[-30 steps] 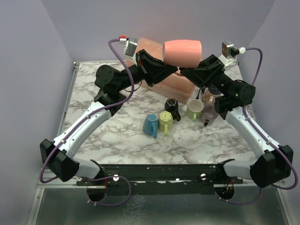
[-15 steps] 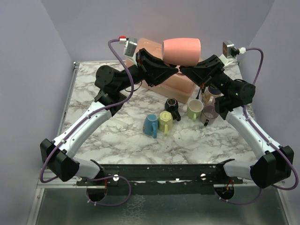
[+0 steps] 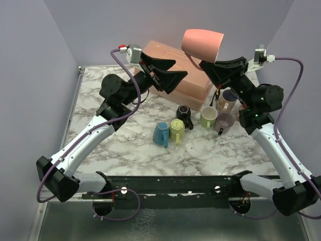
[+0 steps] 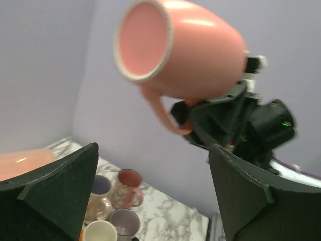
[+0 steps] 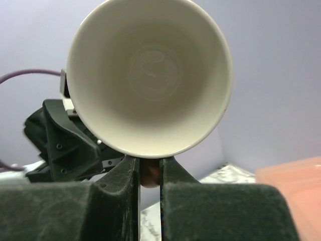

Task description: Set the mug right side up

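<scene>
Over at 11 o'clock in the top view, the left gripper hangs above the table with its fingers spread wide, gripping nothing and standing clear of the pink mug. The mug is high in the air at the gripper's 2 o'clock, well off the table, above the back corner of the pink box. It is neither upside down nor upright. It lies roughly on its side and tilted, with its mouth facing 3 o'clock toward the right wrist camera and its handle curving down underneath. At the mug's 5 o'clock the right gripper carries it alone, with its fingers closed tight on the lower part of the handle. The task therefore looks to be in its middle step, with the mug lifted and partly rotated but not yet upright or set down. The next move probably calls for the right wrist to roll until the mouth points straight up. The arm can then lower the mug base first onto a bare stretch of marble. A pinch on the handle alone may let the heavy body swing, so a slow roll seems wise. The descent should also steer clear of the cluster of mugs standing at 6 o'clock beneath it, and of the box.
</scene>
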Controlling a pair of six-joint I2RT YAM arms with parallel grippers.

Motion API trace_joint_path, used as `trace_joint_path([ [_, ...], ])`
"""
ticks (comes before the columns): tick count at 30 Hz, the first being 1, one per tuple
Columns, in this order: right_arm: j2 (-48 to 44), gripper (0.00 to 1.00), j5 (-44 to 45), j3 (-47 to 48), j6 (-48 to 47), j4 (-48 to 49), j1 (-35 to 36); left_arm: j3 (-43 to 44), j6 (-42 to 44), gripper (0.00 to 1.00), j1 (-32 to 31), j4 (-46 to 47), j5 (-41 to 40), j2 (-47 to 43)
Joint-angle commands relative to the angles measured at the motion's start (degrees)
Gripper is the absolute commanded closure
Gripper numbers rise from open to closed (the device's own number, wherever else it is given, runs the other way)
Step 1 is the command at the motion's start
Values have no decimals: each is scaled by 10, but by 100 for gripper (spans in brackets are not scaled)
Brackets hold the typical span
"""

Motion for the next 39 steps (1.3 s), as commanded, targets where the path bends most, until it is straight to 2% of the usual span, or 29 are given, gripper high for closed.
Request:
trace_joint_path([
  [1, -26, 99, 95, 62, -155, -125, 3, -41, 42, 9, -3, -92, -242, -40],
  [4, -33, 99, 158, 71, -218, -195, 3, -44, 58, 7, -2, -144, -312, -43],
  [9, -45, 99, 298, 85, -295, -301, 3, -48, 74, 8, -3, -178, -328, -40],
  [15, -56, 100, 532, 99, -369, -427, 3, -46, 84, 7, -3, -203, -350, -33],
  [19, -50, 100, 698, 106, -397, -510, 3, -41, 92, 7, -2, -216, -354, -23],
  [21, -41, 100, 785, 113, -383, -562, 2, -39, 96, 7, -2, -219, -355, -18],
  [23, -35, 99, 835, 115, -362, -610, 2, -39, 96, 7, -2, -220, -360, -15],
  [31, -16, 100, 894, 111, -177, -807, -28, -39, 97, 7, -2, -229, -363, -5],
  [39, -18, 99, 834, 59, 25, -956, -95, -43, 97, 7, -1, -240, -369, -7],
])
